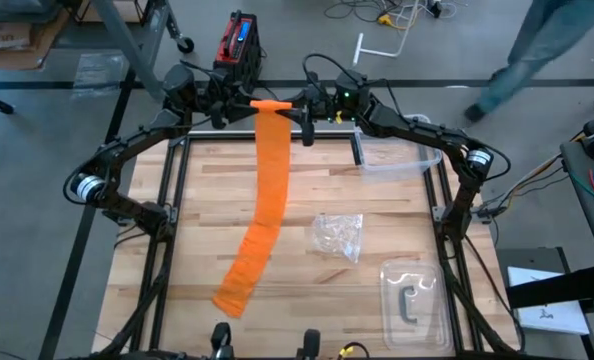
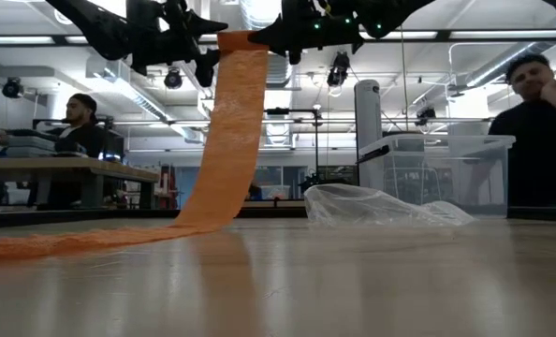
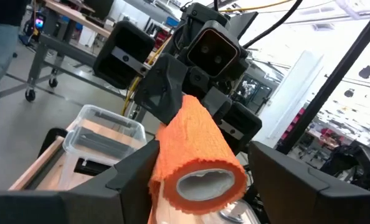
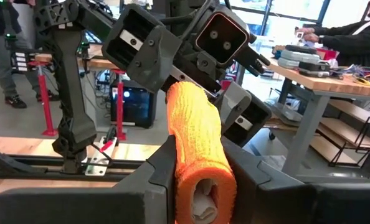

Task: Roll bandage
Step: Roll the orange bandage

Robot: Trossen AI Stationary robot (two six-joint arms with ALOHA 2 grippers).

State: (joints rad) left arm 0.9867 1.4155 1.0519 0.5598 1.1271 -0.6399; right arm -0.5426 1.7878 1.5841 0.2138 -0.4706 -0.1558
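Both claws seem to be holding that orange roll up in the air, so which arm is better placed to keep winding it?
Neither clearly: the right gripper clamps one end of the bandage roll, and the left gripper is closing around the other.

A grey concrete floor (image 1: 57, 120) surrounds the wooden desk (image 1: 377, 200), with loose cables (image 1: 377, 12) lying beyond its far edge. Ceiling strip lights (image 2: 35, 39) brighten an open workshop, where people sit at workbenches (image 2: 63, 168) and another workbench (image 4: 334, 78) carries clutter.

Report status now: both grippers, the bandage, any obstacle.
Left gripper closing and right gripper shut on rolled end of the bright orange fabric bandage, raised at far edge. Tail trails across table. Crumpled clear plastic wrapper beside, apart.
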